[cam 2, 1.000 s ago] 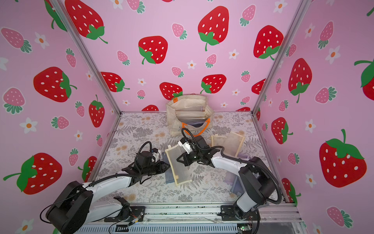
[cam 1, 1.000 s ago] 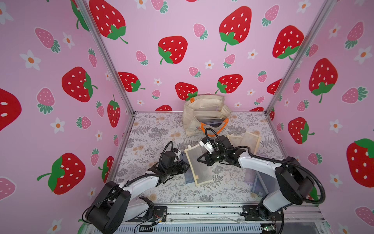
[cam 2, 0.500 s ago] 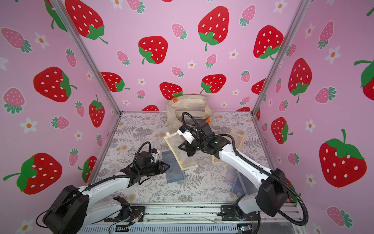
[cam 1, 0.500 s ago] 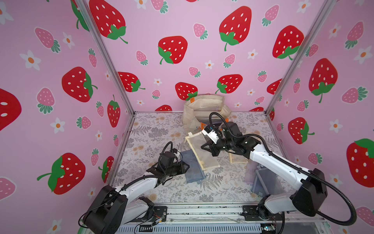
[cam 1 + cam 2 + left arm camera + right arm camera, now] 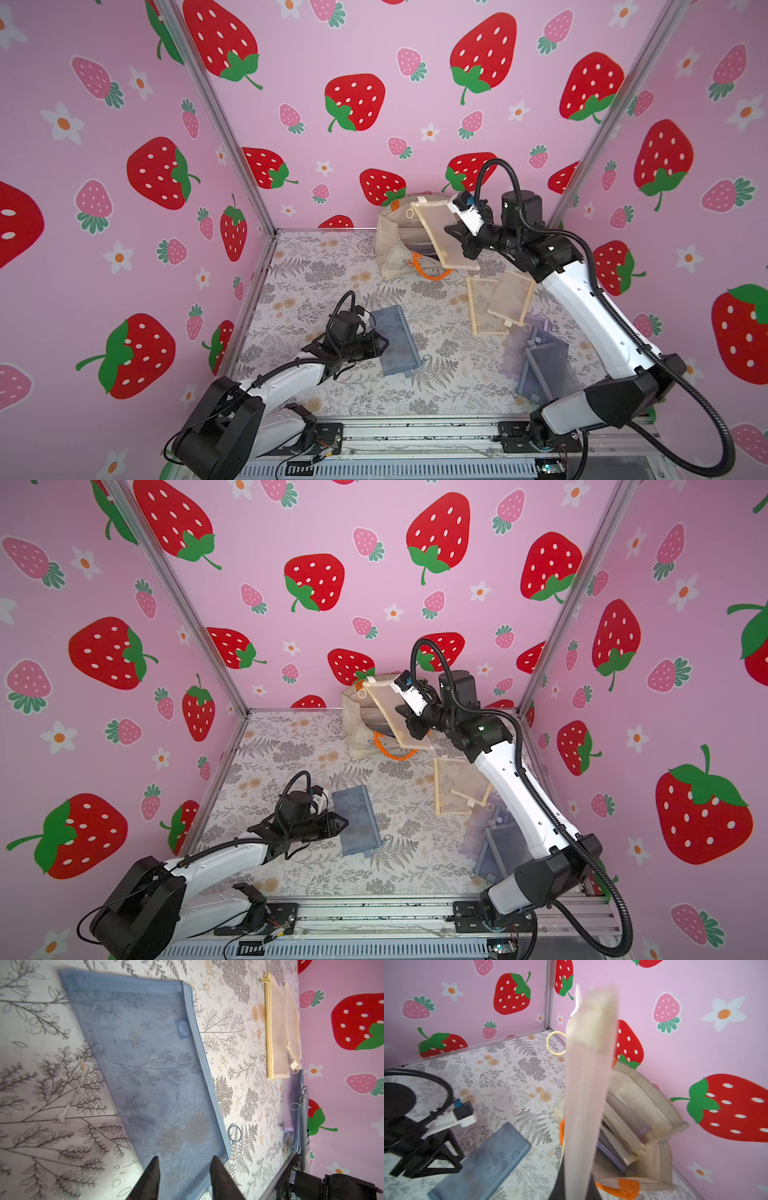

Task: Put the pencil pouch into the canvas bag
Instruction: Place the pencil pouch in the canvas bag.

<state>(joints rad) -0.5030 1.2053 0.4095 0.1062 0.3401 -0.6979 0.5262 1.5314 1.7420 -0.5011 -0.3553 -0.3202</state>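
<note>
While the pencil pouch (image 5: 585,1095) is showing edge-on and blurred in the right wrist view, it is covering most of the fingers of the right gripper (image 5: 457,241) and part of the canvas bag (image 5: 390,253). That gripper is clamping the beige mesh pouch by one long edge, holding it tilted in the air just beside the bag's open mouth, not inside it. The left gripper (image 5: 185,1176) is hovering with fingers apart over a corner of a blue pouch (image 5: 145,1053) lying flat on the table (image 5: 332,270); whether they are touching is unclear.
</note>
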